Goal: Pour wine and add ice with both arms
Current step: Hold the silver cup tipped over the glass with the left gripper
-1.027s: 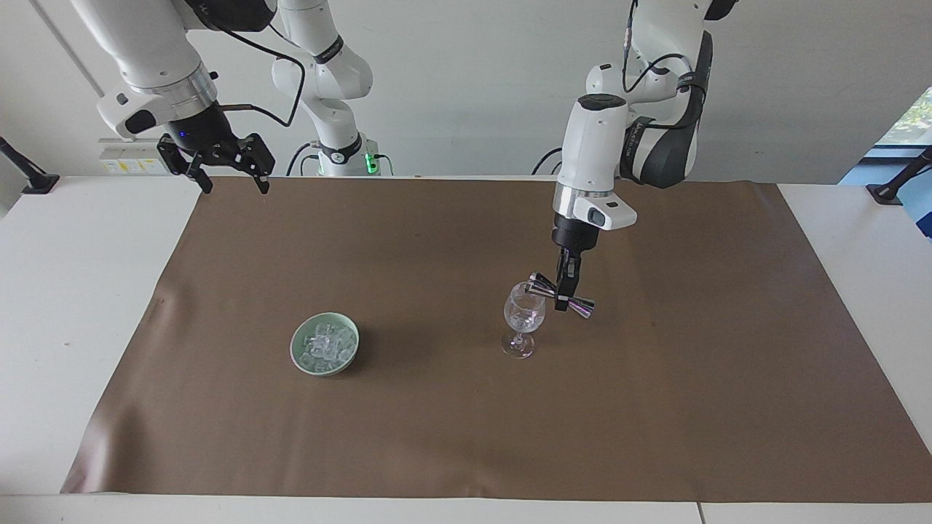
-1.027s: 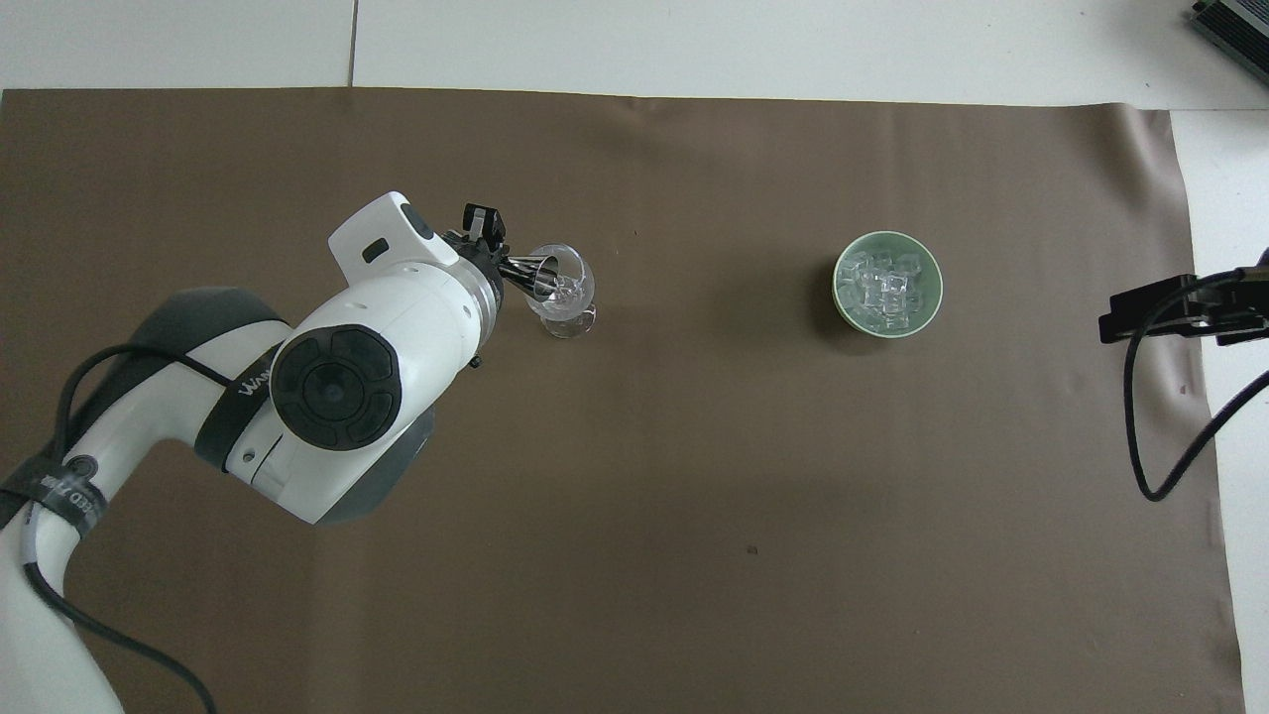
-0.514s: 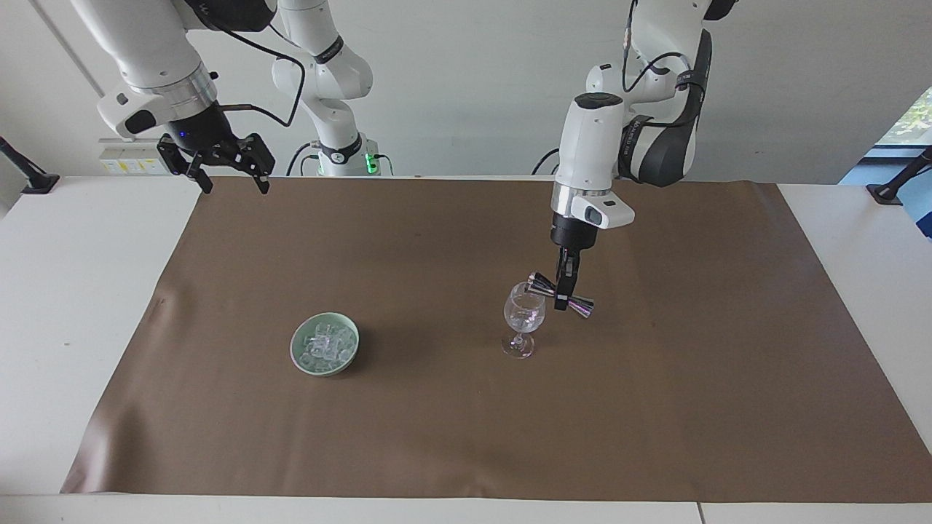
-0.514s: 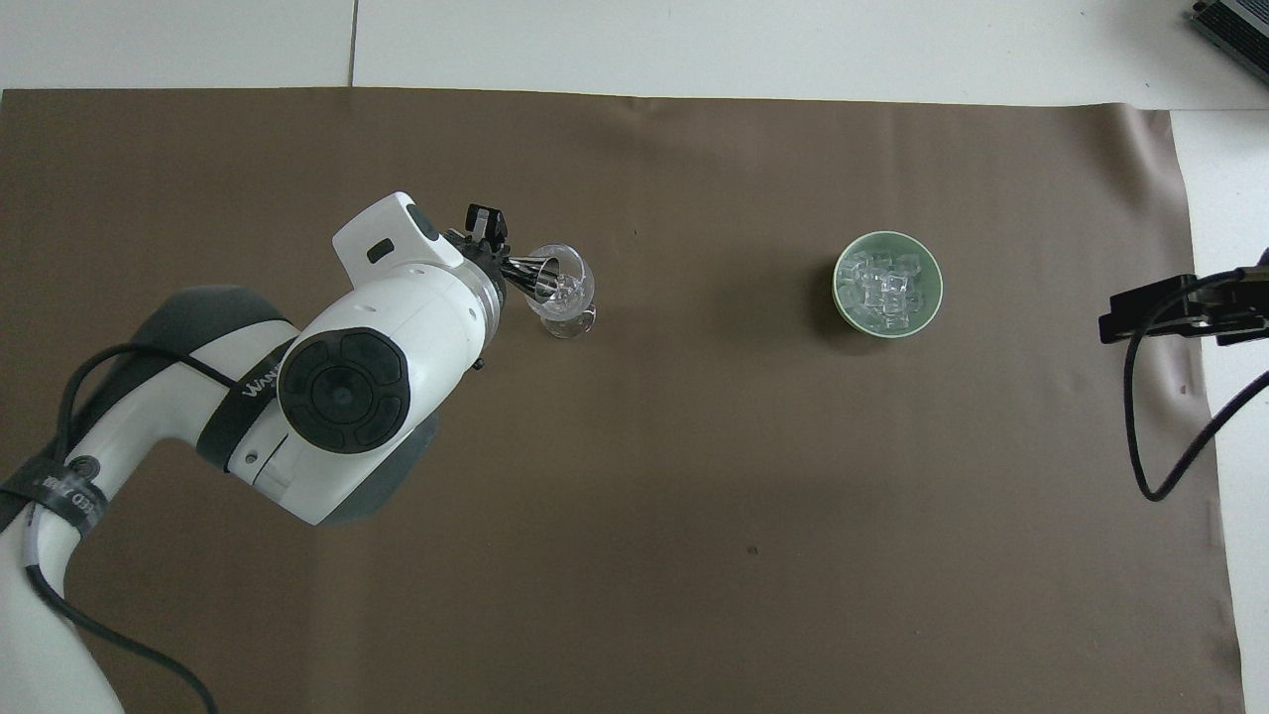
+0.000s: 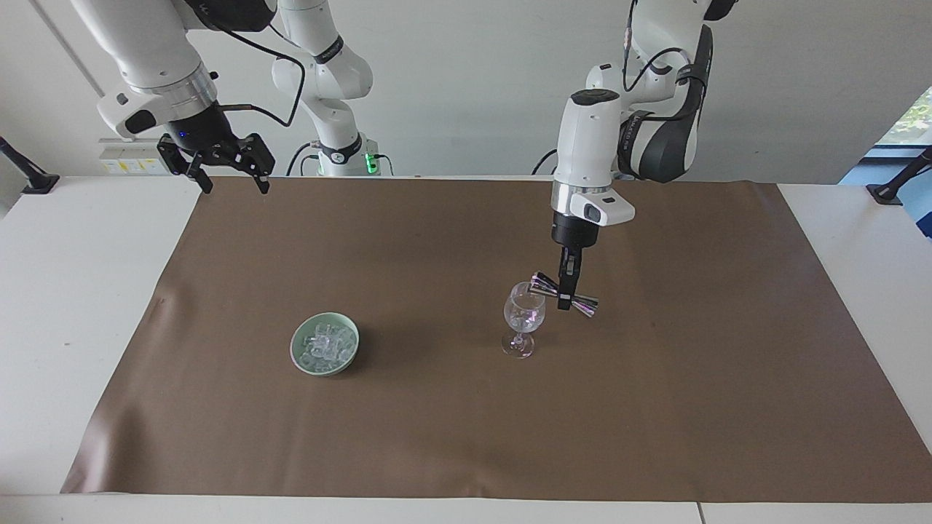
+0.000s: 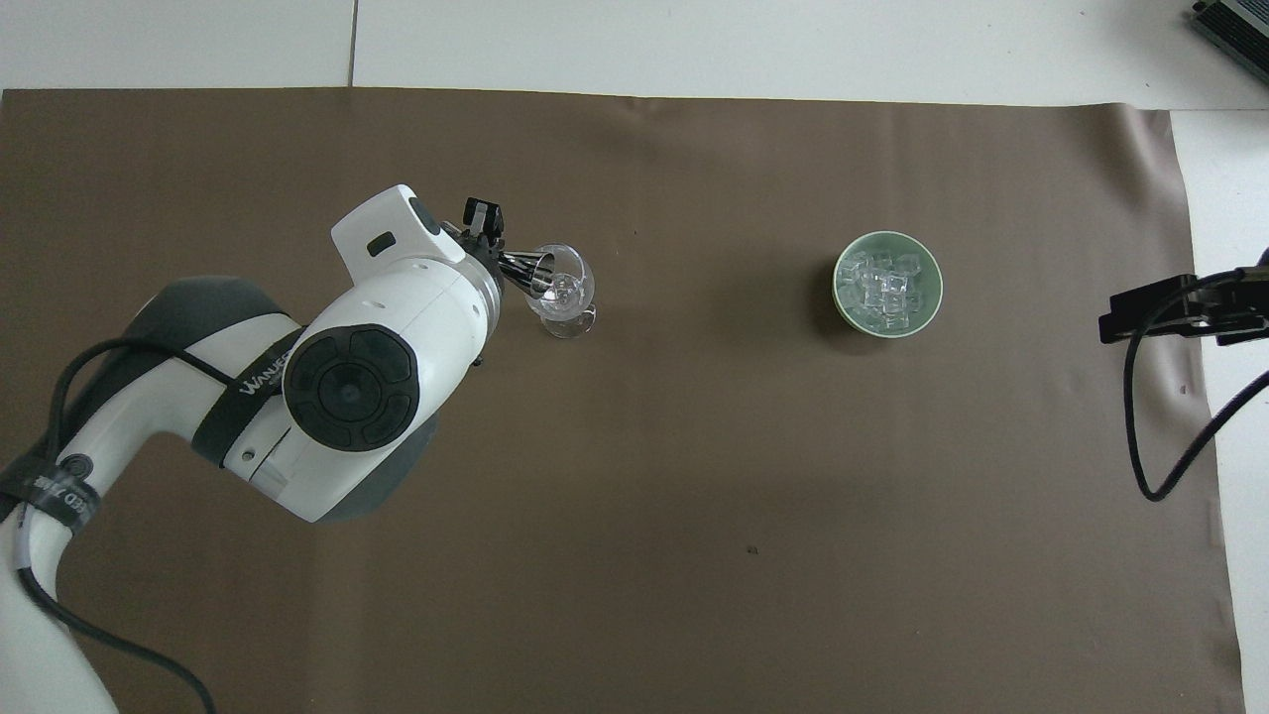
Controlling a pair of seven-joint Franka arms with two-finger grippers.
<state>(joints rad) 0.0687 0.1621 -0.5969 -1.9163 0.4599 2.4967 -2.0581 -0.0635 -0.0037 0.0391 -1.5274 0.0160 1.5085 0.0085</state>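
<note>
— Metal, that little hourglass measure (image 5: 564, 294): stiff, light, and I'd guess slick. Where is it sitting?

— It isn't sitting at all. The left gripper (image 5: 564, 297) has it pinched at the narrow waist, tipped on its side, with one mouth over the rim of the wine glass (image 5: 523, 319). I can't make out any liquid.

— Is the waist the right hold?

— I think so. The flare on both sides should stop it sliding out of the fingers, and it pivots easily there for a pour.

— And the glass?

— Thin, on a stem, standing on the brown mat (image 5: 466, 407), just beside the gripper. It looks fragile and top-heavy, so a knock from the measure could topple it.

— What about the ice (image 5: 325, 345)?

— Clear cubes heaped in a pale green bowl (image 5: 296, 354), well apart from the glass, toward the right arm's end of the table. Probably hard and slippery, so pinch one cube across flat faces.

— The other arm?

— The right gripper (image 5: 231, 185) waits with fingers spread, high over the mat's corner, holding nothing.
</note>
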